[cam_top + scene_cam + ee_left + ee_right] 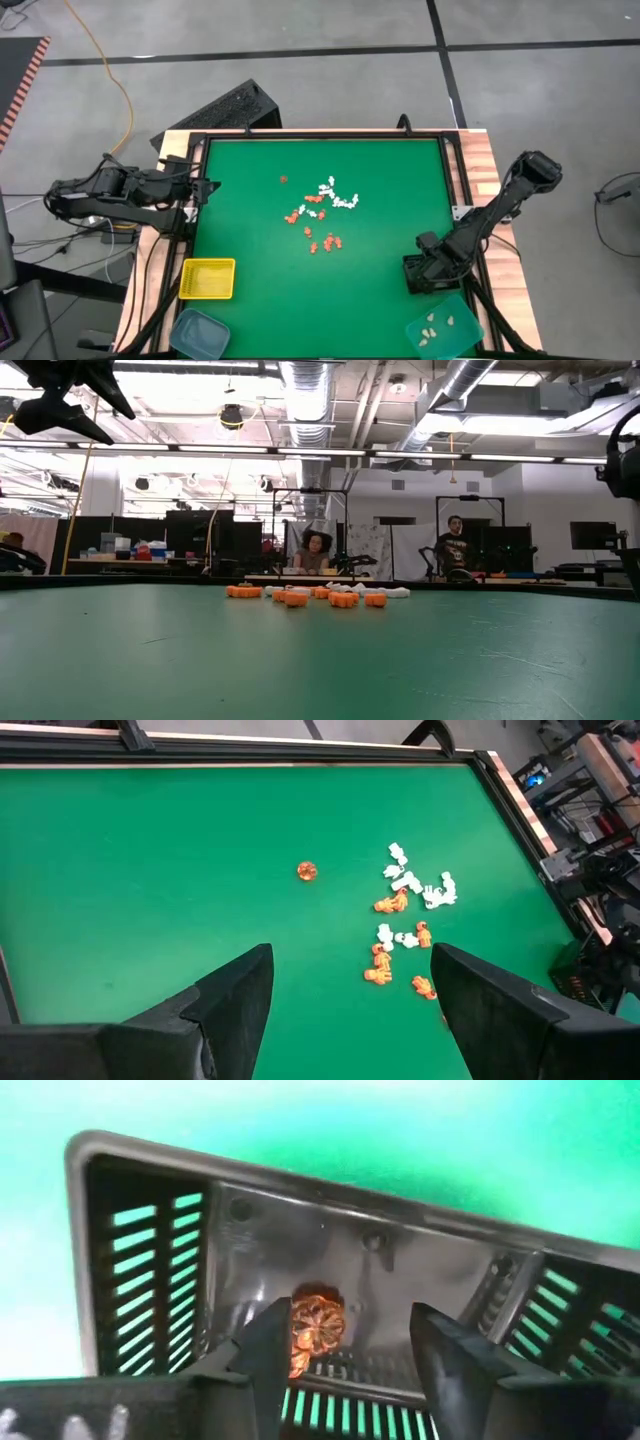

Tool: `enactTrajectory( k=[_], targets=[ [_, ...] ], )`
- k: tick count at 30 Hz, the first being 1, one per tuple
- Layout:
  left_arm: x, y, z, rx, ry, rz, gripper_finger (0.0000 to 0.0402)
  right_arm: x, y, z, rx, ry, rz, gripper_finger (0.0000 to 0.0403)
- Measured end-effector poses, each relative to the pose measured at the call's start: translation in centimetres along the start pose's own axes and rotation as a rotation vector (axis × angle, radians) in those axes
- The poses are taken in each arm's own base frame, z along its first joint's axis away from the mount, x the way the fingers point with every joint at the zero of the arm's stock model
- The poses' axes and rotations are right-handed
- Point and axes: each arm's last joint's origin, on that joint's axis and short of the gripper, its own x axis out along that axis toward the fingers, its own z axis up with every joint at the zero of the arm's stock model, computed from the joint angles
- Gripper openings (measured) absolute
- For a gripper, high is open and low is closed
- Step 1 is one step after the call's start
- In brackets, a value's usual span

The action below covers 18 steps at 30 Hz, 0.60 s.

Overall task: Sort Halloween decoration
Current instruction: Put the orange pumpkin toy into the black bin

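The Halloween decoration (pixel 322 212) is a loose scatter of tiny trinkets near the middle of the green desk (pixel 250 230), orange-red pieces mixed with white ones, some touching and others just apart. 1 orange piece (pixel 284 180) lies on its own, off to the left arm's side of the cluster. We judge them light, stiff moulded bits that will skid on the mat and flick away if nudged from the side. Each is far smaller than a fingertip, so we would come straight down over a piece at the edge of the cluster and pinch it across its narrow width.

Several orange trinkets are apart from the rest: the right wrist view shows them lying in the black slotted tray (pixel 428 275) by the desk's right edge. The right end effector (pixel 345 1342) hangs directly over that tray with its fingers spread to either side of 1 trinket. We see nothing pinched between them, though 1 finger looks very close to the piece.

Just beyond that, the teal tray (pixel 444 330) at the near right corner carries several cream pieces.

The left end effector (pixel 350 995) waits at the desk's left edge, fingers spread wide and empty, aimed across the mat at the scatter. The yellow tray (pixel 208 278) and a second teal tray (pixel 198 333) sit at the near left corner.
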Motion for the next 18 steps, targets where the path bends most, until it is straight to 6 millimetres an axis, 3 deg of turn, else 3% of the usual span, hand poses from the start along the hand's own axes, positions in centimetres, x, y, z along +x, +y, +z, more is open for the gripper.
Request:
enactTrajectory(
  k=[4, 9, 13, 18],
  targets=[
    [0.0, 0.0, 0.0, -0.001, 0.000, 0.000, 0.0261, -1.9, 0.5, 0.1, 0.003, 0.034, 0.082, 0.0195],
    [0.0, 0.0, 0.0, 0.002, 0.000, 0.000, 0.0261, -5.9, 1.4, 1.1, -0.050, 0.073, 0.266, 0.0181],
    [0.0, 0.0, 0.0, 0.012, 0.001, 0.000, 0.0261, -9.3, 2.2, 2.8, -0.103, 0.041, 0.413, 0.0174],
    [0.0, 0.0, 0.0, 0.013, 0.000, 0.000, 0.0261, -12.4, 4.0, 6.3, -0.182, -0.166, 0.514, 0.0169]
  ],
)
